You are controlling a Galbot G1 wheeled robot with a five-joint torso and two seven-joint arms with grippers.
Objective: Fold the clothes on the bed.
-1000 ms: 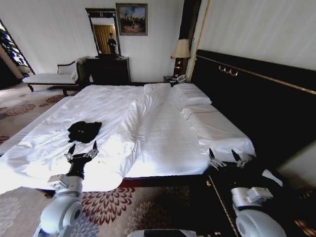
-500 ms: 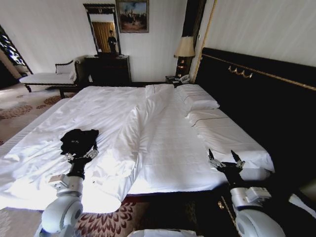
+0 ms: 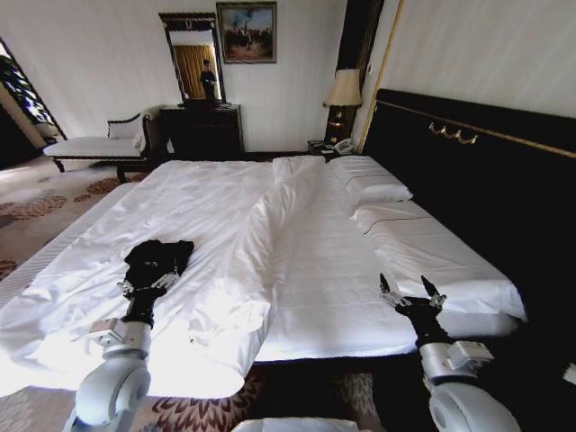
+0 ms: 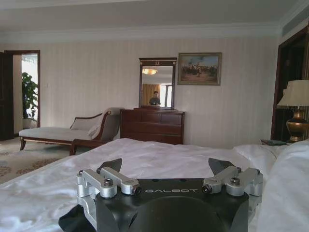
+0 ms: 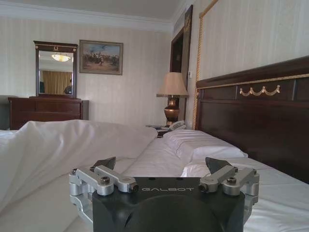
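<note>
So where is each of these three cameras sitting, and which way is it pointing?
Head view: from the robot's head, looking forward and down over the bed; both arms show, the open left gripper at the black T-shirt, the open right gripper over the bed's near edge.
Left wrist view: from the left arm's wrist, low over the duvet, facing the dresser and mirror; its own left gripper shows.
Right wrist view: from the right wrist, facing the pillows and lamp; its own right gripper shows.
Shared: all three show the mirror and painting.
</note>
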